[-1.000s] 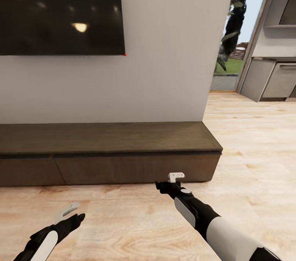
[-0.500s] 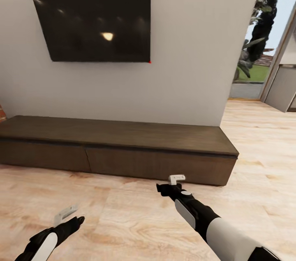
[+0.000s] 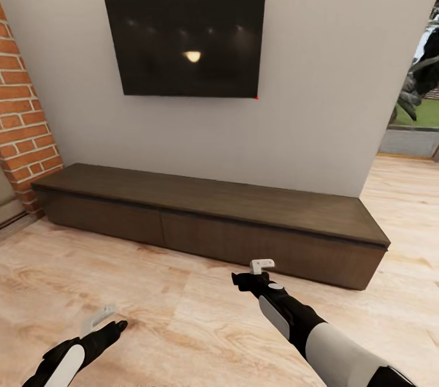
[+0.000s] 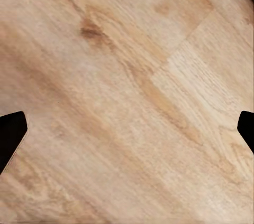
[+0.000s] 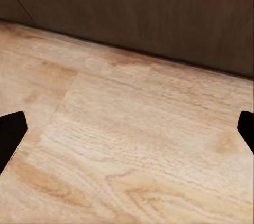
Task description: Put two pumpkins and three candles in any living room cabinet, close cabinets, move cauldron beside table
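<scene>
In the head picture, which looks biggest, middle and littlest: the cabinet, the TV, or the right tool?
1. Cabinet, the widest.
2. TV.
3. Right tool, tiny even though nearest the camera.

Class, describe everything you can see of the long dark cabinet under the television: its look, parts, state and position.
The cabinet is a long, low unit of dark brown wood grain, standing on the pale wooden floor against the grey wall, below the wall-mounted television. Its flat top is bare. The front shows handle-less panels split by a vertical seam, all shut. Its left end reaches near the brick column. Nothing else touches it.
</scene>
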{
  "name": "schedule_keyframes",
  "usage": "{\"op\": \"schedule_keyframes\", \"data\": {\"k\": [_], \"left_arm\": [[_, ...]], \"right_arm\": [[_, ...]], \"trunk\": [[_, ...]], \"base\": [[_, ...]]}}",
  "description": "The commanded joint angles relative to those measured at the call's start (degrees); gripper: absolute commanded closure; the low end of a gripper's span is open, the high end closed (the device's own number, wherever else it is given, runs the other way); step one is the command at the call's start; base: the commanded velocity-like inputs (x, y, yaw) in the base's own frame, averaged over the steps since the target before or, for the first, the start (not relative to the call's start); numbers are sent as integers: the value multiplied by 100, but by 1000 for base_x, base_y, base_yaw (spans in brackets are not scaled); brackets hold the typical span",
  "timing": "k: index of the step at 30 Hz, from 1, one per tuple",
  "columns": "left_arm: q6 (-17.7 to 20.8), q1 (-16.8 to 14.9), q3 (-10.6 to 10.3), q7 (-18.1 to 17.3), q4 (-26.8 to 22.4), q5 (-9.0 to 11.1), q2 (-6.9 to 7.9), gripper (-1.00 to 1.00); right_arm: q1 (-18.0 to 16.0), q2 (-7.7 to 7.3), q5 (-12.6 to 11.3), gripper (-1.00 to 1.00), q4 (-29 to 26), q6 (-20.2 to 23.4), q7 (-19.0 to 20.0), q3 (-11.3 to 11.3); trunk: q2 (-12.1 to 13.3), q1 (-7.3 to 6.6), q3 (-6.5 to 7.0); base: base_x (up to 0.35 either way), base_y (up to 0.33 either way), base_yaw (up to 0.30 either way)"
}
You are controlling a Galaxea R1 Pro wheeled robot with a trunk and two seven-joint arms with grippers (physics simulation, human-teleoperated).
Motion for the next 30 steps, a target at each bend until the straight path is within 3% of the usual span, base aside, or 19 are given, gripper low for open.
{"op": "schedule_keyframes", "data": {"k": [1, 16, 30], "left_arm": [[3, -4, -19, 57, -8, 60, 5, -100], [-13, -4, -29, 58, -8, 62, 7, -100], [-24, -4, -35, 56, -8, 55, 4, -100]], "right_arm": [[-5, -6, -46, -100, -13, 17, -53, 41], [-4, 3, -39, -100, -6, 13, -53, 54], [-5, 3, -37, -100, -4, 8, -53, 56]], "trunk": [[-3, -1, -6], [-3, -1, -6], [-3, -1, -6]], "base": [[-1, 0, 288], [-8, 6, 288], [-154, 168, 288]]}}
